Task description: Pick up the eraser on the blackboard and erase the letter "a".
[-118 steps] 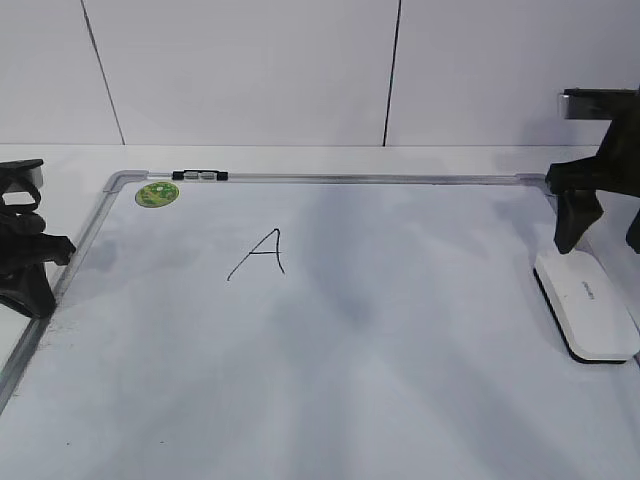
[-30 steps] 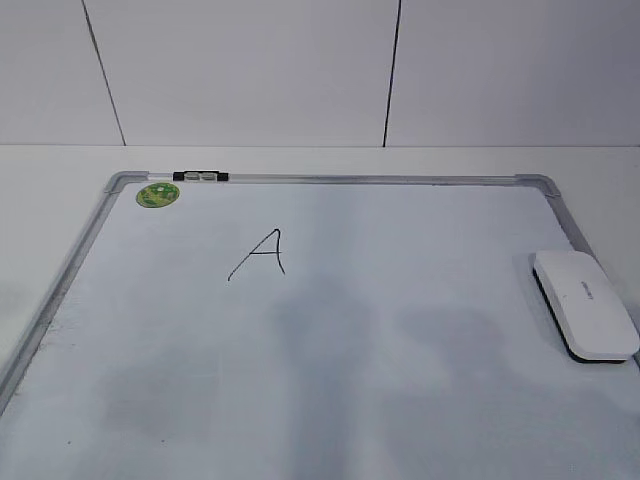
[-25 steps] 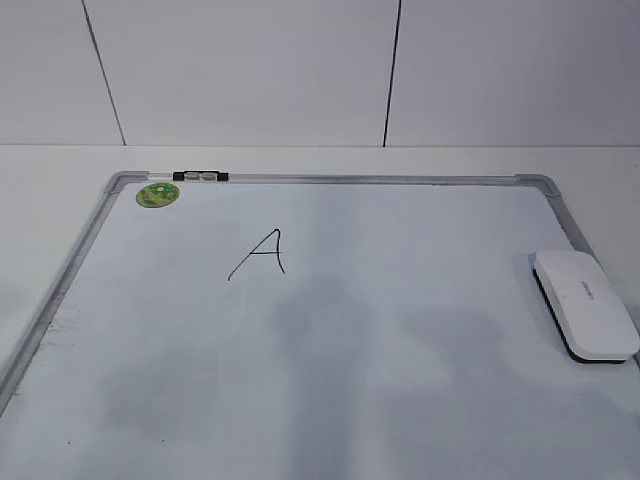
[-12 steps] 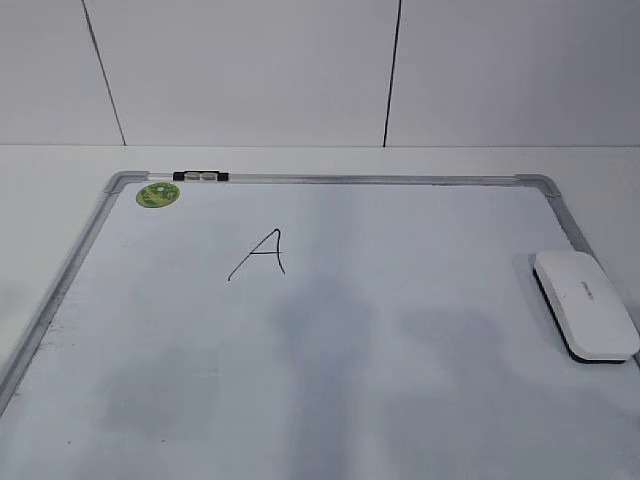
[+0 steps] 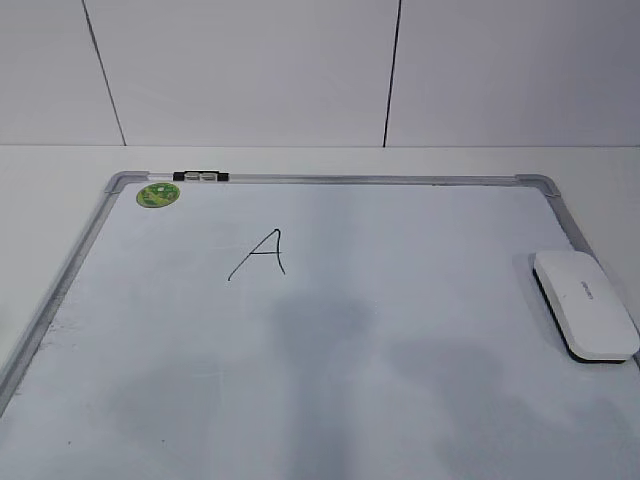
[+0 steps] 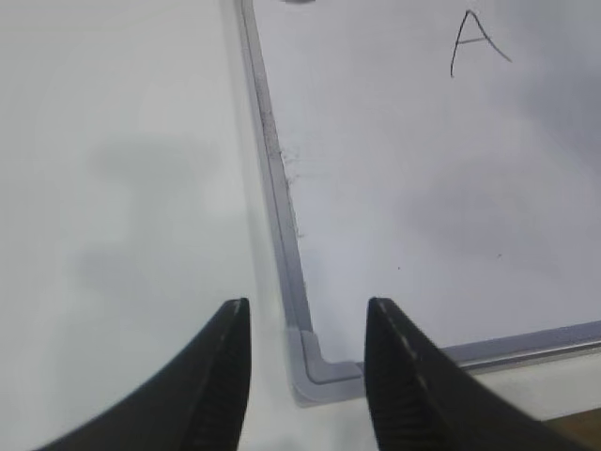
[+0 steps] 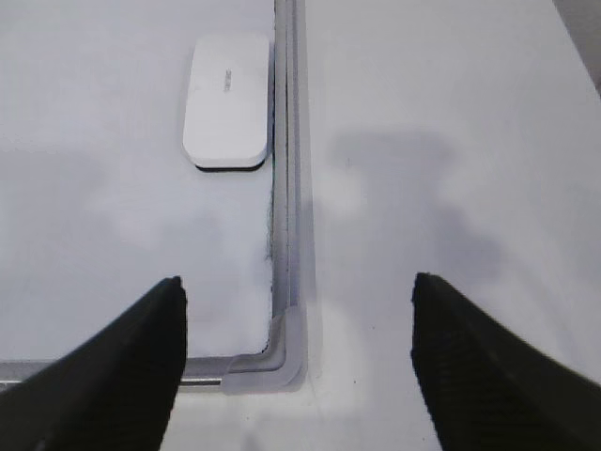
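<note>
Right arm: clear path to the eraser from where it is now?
Probably yes. The right gripper hangs open above the blackboard's near corner, and the eraser lies straight ahead beside the frame, with nothing on the bare board between them.

Flat on the table: blackboard (image 5: 330, 178), in fact a white dry-erase panel with silver frame, grey rounded corners and a round green sticker at the far left corner. Lying flat just inside the right frame edge, long side along it: eraser (image 5: 585, 303), white rounded oblong, black felt underneath, small grey lettering on top. Left of centre, well apart from the eraser: letter (image 5: 259, 255), drawn here as an angular "A" in thin black marker, unsmudged.
</note>
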`<state>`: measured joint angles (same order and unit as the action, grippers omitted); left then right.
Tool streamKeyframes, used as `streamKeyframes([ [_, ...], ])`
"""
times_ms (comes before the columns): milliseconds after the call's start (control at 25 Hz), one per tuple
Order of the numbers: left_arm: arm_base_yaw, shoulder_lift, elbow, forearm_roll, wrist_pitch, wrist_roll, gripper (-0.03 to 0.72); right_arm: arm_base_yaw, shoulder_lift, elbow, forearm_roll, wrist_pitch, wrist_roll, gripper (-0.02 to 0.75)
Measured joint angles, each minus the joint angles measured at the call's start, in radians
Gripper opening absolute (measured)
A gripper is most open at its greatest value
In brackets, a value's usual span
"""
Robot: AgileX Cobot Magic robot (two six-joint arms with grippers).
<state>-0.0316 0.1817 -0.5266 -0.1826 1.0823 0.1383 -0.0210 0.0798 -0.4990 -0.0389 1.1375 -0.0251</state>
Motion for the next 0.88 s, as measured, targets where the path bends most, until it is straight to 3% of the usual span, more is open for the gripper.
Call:
streamKeyframes([
  [320,0.0,-0.168,0.0,0.0,0.013,0.0,0.307,-0.004,-0.097,0.0,-0.002,0.004,0.0,0.593],
  [880,0.0,-0.172,0.0,-0.022,0.018,0.0,0.307,-0.004,-0.097,0.0,-0.002,0.004,0.0,0.593],
])
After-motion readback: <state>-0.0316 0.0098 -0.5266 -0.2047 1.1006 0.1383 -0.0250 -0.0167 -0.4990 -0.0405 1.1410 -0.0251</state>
